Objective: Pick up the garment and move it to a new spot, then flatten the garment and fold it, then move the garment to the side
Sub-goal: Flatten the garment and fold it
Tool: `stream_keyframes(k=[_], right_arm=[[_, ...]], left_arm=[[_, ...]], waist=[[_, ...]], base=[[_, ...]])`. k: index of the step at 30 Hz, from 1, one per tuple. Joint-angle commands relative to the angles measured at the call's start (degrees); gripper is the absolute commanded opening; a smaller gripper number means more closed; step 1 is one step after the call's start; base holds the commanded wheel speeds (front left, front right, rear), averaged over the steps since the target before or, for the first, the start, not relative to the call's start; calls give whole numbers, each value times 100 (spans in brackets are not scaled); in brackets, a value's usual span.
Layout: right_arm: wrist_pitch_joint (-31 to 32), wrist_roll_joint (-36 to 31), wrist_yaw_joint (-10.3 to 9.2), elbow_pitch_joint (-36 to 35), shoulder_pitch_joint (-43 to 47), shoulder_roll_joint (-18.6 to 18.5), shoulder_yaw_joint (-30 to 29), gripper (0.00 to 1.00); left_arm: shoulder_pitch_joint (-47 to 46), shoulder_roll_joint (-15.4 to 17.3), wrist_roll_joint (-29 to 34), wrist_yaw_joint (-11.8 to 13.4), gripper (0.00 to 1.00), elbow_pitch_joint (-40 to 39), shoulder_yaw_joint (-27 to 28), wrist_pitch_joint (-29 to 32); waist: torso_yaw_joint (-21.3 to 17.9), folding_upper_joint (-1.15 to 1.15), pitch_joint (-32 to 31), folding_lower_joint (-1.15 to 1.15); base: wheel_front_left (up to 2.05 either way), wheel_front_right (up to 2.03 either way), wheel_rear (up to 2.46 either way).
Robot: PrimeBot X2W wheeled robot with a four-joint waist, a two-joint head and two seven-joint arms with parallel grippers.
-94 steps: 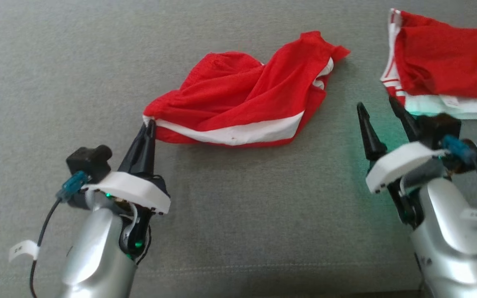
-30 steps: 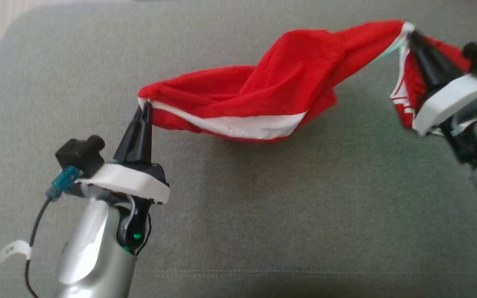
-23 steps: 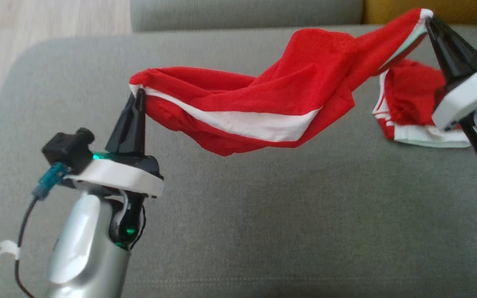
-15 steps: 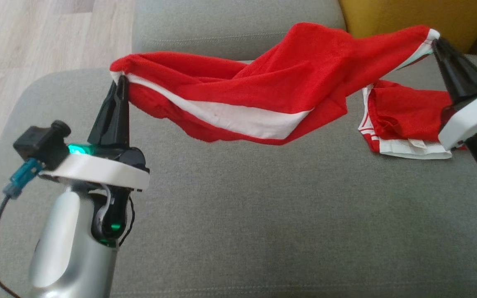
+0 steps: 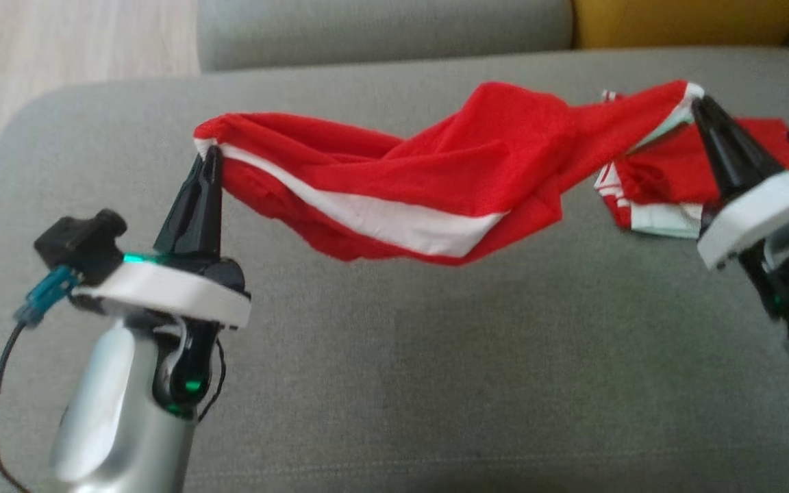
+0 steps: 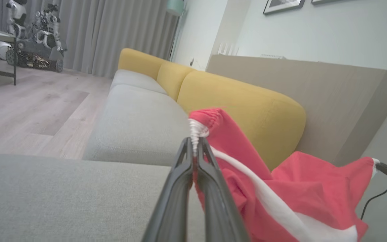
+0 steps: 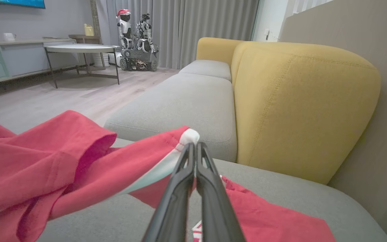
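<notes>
A red garment (image 5: 435, 178) with a white stripe hangs stretched between my two grippers, lifted off the grey sofa seat (image 5: 435, 383). On its left corner my left gripper (image 5: 211, 152) is shut, pinching the white-edged hem (image 6: 195, 131). The opposite corner is pinched by my right gripper (image 5: 698, 103), shut on a white-tipped edge (image 7: 188, 137). The cloth sags and twists in the middle (image 7: 45, 161), its lowest fold just above the cushion.
A second red and white garment (image 5: 648, 195) lies on the seat behind my right gripper. Yellow back cushions (image 7: 297, 101) rise at the rear. Another grey seat (image 6: 136, 124) adjoins at the far edge. Wooden floor (image 5: 59, 41) lies beyond the sofa's left edge.
Both grippers have raised the garment off the cushion and stretched it between them. The head camera has tilted up and then slightly back down, shifting the whole picture.
</notes>
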Motion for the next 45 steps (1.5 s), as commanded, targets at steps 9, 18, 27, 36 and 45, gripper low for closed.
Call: stream_keyframes(k=[9,18,27,36,45], right_arm=[[-1117,-646,37,1113,-1636,294,173,0],[-1346,-741,37,2805,-1710,806,711,0],[-1594,-520,37,3636,-1908,835,1112,100],[-1935,-236,37,3526,-1737,713,970,100],[-2049,85,37,2462,-465,798,167,100]], left_arm=[[-1536,231,368,-49,0,526,-196,-550],[-1290,275,628,-60,0,1641,-967,-596],[-1278,360,526,-61,100,2419,-1049,-598],[-1062,235,627,151,100,2042,-193,-598],[112,-180,515,61,100,481,751,-598]], waist=[[79,0,919,0],[157,0,1124,0],[152,0,1024,0],[232,0,664,0],[331,0,236,0]], base=[[0,0,0],[0,0,0],[0,0,0],[0,0,0],[0,0,0]])
